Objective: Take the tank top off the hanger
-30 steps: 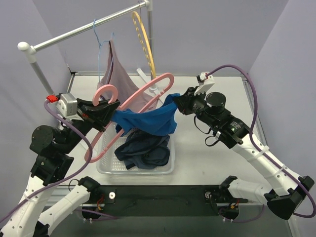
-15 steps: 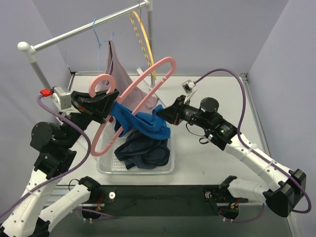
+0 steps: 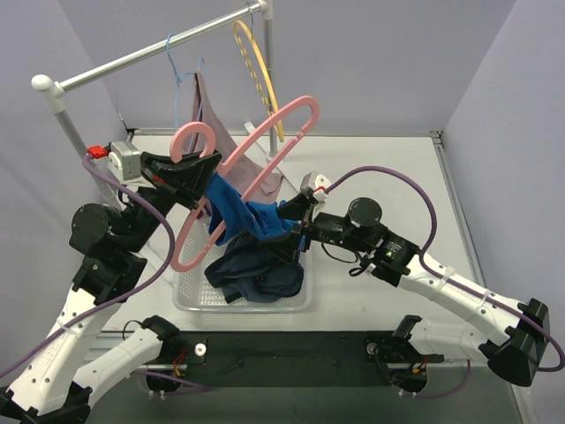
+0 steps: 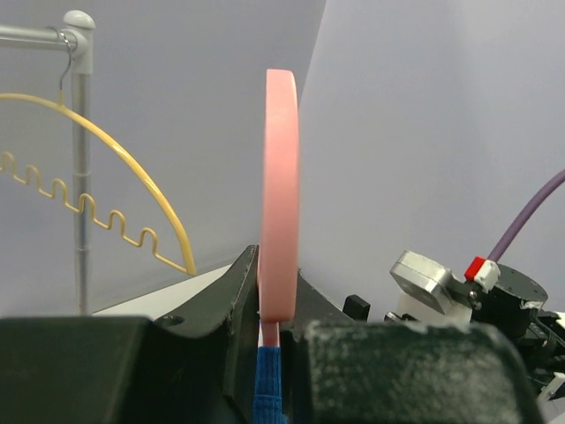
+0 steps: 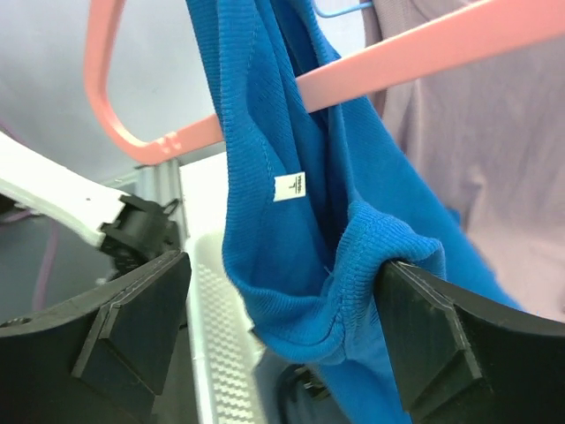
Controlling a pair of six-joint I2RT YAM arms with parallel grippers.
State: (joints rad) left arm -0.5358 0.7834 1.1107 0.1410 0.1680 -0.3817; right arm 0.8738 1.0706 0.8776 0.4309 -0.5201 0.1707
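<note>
One pink hanger (image 4: pixel 281 194) gripped by left hand (image 4: pixel 275 300), one blue tank top (image 5: pixel 291 132) draped, right hand (image 5: pixel 282 274) wide.

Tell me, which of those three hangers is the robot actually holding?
The pink hanger: the left gripper clamps it, with the blue tank top draped over it. The yellow hanger and the thin blue hanger hang on the rail, untouched.

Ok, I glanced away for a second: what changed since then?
The right tool swung left toward the basket and opened, releasing the blue tank top, which was stretched rightward and now hangs bunched from the pink hanger. The left tool lifted the hanger slightly. Unchanged: its grip on the hanger, the dark clothes in the basket.
</note>
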